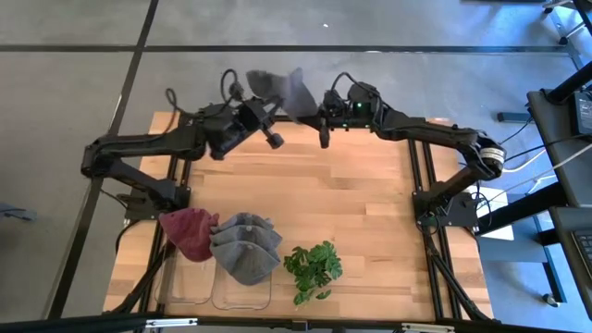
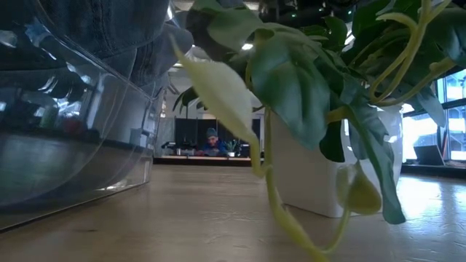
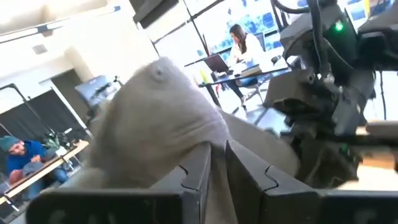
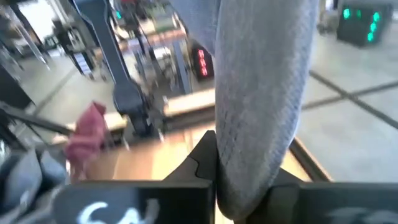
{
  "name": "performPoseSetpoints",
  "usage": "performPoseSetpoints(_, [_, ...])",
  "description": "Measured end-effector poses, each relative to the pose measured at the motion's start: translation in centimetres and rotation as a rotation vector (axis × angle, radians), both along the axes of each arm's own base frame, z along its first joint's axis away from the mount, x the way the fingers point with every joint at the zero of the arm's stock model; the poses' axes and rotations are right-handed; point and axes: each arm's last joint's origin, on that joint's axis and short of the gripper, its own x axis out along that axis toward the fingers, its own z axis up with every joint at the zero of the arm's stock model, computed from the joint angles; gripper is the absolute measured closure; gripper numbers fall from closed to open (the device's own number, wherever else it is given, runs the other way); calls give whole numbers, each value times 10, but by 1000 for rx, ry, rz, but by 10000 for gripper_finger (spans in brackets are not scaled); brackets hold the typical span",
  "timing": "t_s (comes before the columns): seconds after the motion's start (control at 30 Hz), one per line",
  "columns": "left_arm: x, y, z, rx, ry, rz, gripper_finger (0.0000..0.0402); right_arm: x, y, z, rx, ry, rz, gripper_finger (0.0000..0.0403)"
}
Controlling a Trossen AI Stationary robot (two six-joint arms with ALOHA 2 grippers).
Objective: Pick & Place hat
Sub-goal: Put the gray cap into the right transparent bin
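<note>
**Grey hat held aloft by both arms**

Beyond the clear plastic bins (image 1: 231, 287) on your wooden tabletop (image 1: 342, 203), the left gripper (image 1: 262, 100) and right gripper (image 1: 309, 109) each clench the soft grey knit hat (image 1: 277, 88), keeping it spread for placing.

You have about five hats in view: one grey hat (image 1: 280, 90) held up between the two grippers at the table's far edge, one red hat (image 1: 188, 231) and a stack of about three more grey hats (image 1: 244, 246) at the near edge. Count two clear bins (image 1: 242, 292) under those. One plant (image 1: 313, 268). Two arms. Two people show in the room behind.
</note>
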Motion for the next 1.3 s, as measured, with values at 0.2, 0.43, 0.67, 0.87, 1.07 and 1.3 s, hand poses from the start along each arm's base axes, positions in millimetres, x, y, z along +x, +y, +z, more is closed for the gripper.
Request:
performPoseSetpoints(0.2, [-37,0,10,-137,-48,17,356,-29,5,-1,-35,213,11,387])
performPoseSetpoints(0.43, [-57,18,-13,-429,76,-142,354,-57,20,13,-79,307,47,387])
performPoseSetpoints(0.67, [-57,31,-21,-495,116,-296,330,-70,27,22,-86,305,50,387])
performPoseSetpoints(0.87, [-58,33,-18,-400,150,-310,274,-70,32,20,-69,331,81,386])
performPoseSetpoints(1.07, [-57,34,-16,-395,124,-309,220,-66,39,20,-81,323,121,386])
performPoseSetpoints(1.3, [-56,33,-16,-416,109,-312,204,-65,38,23,-100,294,117,386])
